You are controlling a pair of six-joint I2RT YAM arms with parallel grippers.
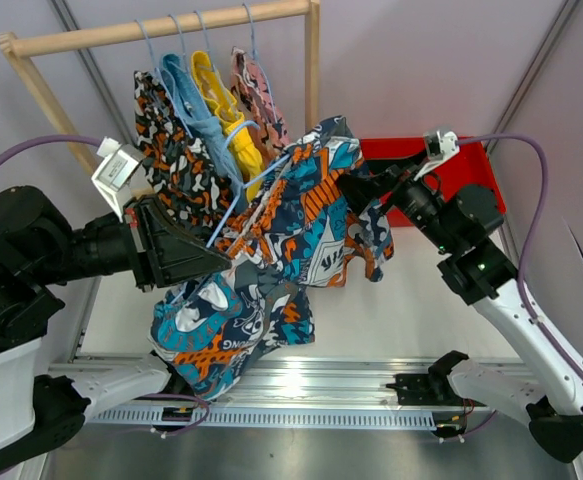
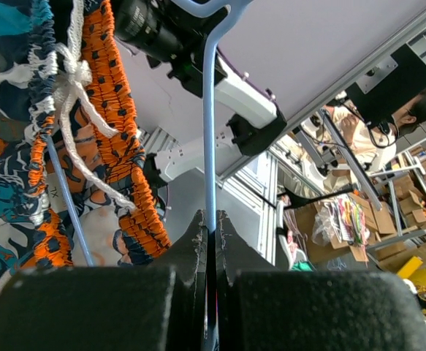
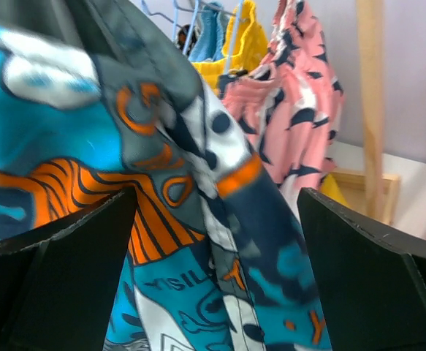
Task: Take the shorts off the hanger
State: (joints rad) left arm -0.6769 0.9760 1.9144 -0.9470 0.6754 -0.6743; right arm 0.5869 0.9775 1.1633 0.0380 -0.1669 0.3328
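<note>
Blue hanger (image 2: pixel 210 110) between left fingers (image 2: pixel 189 252)

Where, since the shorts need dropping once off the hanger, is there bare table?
Free: the white table between the blue-orange shorts and the right arm, down to the near edge. Crowded: everything left of that, where the rack, the other hanging shorts and the left gripper shut on the hanger fill the space.

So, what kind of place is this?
Probably a robot lab or workshop: a wooden clothes rack on a table, plus cardboard boxes and a person in the background.
</note>
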